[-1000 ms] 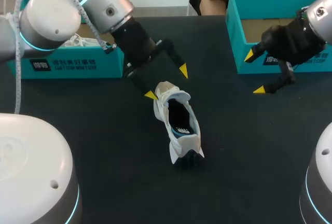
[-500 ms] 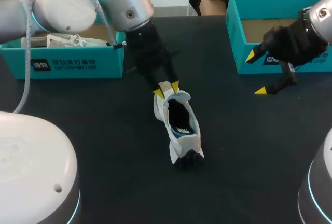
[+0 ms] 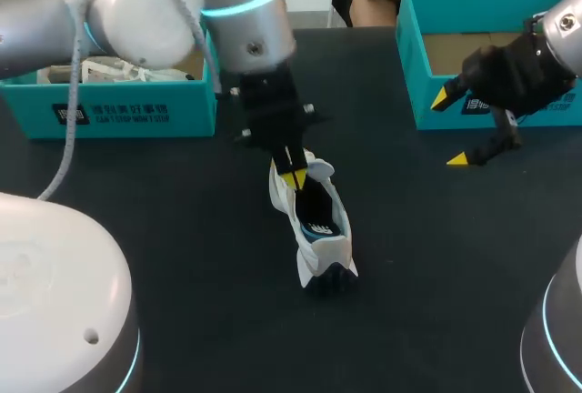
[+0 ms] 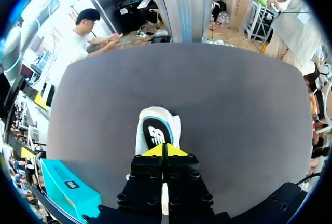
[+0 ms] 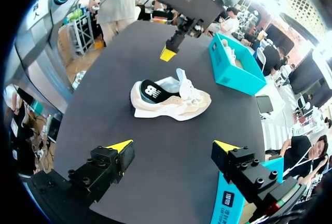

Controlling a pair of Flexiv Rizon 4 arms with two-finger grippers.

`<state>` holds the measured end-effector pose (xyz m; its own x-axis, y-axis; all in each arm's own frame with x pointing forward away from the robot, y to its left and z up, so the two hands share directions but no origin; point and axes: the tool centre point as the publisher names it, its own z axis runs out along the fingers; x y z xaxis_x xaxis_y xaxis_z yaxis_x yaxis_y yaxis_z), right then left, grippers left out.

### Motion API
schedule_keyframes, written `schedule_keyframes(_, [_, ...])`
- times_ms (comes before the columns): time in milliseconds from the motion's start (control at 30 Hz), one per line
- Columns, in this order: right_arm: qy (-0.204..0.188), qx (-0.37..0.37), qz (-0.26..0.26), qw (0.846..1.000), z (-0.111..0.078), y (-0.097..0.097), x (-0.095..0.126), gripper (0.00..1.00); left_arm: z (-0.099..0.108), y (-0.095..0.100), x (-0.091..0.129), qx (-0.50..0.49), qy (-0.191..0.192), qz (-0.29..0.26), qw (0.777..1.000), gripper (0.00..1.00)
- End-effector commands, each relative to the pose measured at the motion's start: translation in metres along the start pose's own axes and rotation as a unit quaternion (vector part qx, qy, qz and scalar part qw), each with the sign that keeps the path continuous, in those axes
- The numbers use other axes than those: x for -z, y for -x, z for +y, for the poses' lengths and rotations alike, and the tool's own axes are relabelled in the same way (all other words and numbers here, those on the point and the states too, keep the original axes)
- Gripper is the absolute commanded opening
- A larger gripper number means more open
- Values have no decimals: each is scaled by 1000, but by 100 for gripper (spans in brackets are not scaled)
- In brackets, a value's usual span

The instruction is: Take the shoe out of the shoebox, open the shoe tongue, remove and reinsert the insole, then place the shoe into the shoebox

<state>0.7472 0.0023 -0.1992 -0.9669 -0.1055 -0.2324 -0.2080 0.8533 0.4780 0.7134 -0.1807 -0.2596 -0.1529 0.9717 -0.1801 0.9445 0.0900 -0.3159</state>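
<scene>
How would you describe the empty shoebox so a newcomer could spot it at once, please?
On the black table, two teal boxes stand along the far edge. Take the right box, beside the open right tool. Unlike the left box, which holds a shoe, it shows only bare brown floor.

Cream-and-white shoe [image 3: 338,246] with black insole [image 4: 156,135]; teal shoebox [image 3: 414,65]; black table [image 3: 182,229].

The black desk [image 3: 182,229] carried a pale shoe [image 3: 326,246] near its centre, lying along the 11-to-5 line. A teal shoebox [image 3: 127,111] stood on it at 10 o'clock. A second teal shoebox [image 3: 411,56] stood at 2 o'clock, well apart from the shoe.
</scene>
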Motion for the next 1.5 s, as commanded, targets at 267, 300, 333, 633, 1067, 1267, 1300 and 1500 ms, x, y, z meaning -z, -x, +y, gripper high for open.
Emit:
schedule_keyframes(267, [-1, 0, 0, 1000, 0, 0, -1, 100, 12, 12, -54, 20, 7, 43, 999, 0])
schedule_keyframes(300, [-1, 0, 0, 1000, 0, 0, -1, 100, 13, 13, -58, 19, 5, 44, 999, 0])
schedule_keyframes(333, [-1, 0, 0, 1000, 0, 0, -1, 100, 13, 14, -64, 22, 8, 51, 998, 0])
schedule_keyframes(633, [-1, 0, 0, 1000, 0, 0, -1, 100, 21, 12, -110, 50, 16, 46, 998, 0])
schedule_keyframes(1067, [-1, 0, 0, 1000, 0, 0, -1, 100, 27, 15, -125, 103, 31, -16, 994, 0])
schedule_keyframes(1267, [-1, 0, 0, 1000, 0, 0, -1, 100, 24, 7, -98, 84, 58, -9, 995, 0])
schedule_keyframes(1300, [-1, 0, 0, 1000, 0, 0, -1, 100, 25, 6, -95, 82, 61, -9, 995, 0])
schedule_keyframes(1500, [-1, 0, 0, 1000, 0, 0, -1, 100, 30, 4, -93, 71, 71, 24, 995, 0])
